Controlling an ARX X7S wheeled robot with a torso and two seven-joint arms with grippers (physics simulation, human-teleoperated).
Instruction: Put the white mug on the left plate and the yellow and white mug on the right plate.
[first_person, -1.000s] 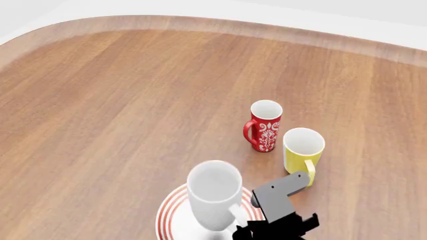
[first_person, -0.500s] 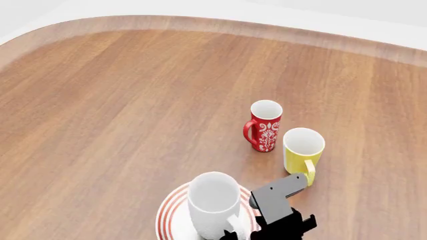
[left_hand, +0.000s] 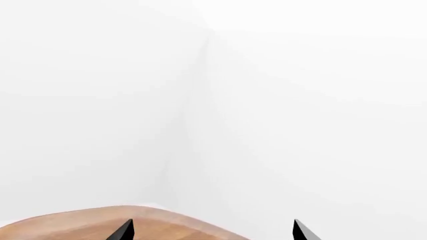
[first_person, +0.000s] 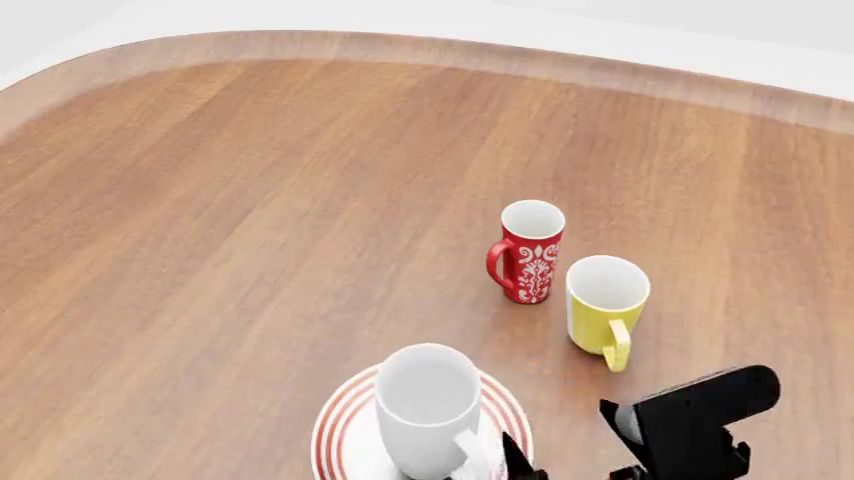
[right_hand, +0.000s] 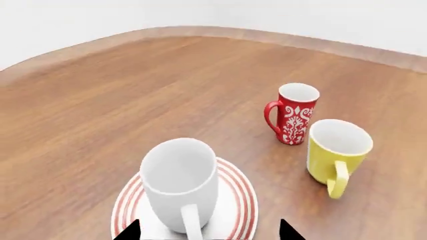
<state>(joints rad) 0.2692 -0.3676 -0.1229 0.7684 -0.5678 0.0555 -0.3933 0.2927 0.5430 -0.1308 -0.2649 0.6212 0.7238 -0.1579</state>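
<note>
Near the bottom edge of the head view, the right gripper (first_person: 523, 468) shows only as small black tips beside a dark grey arm block, and it holds nothing. From the right wrist view its two black fingertips (right_hand: 128, 231) stand wide apart, one on each side of the big white ceramic mug's handle, without touching it. That large all-white mug (right_hand: 180, 183) stands upright on the round white plate with thin red rings (right_hand: 235, 200), with its loop handle turned toward the gripper. Just past it to the right sits the small yellow mug with a white inside (right_hand: 337, 157), upright on the bare wood, its yellow handle also toward the robot. Beside it, a bit farther back, stands a tall red mug with a white flower pattern (right_hand: 293, 113), close to the yellow one but not touching. All of them rest on the brown wooden table (first_person: 240, 220), which has a curved edge. The left gripper (left_hand: 209, 232) is up in the air over the table's edge, facing white walls, with its two black tips spread apart and nothing between them. Only one plate can be seen.
</note>
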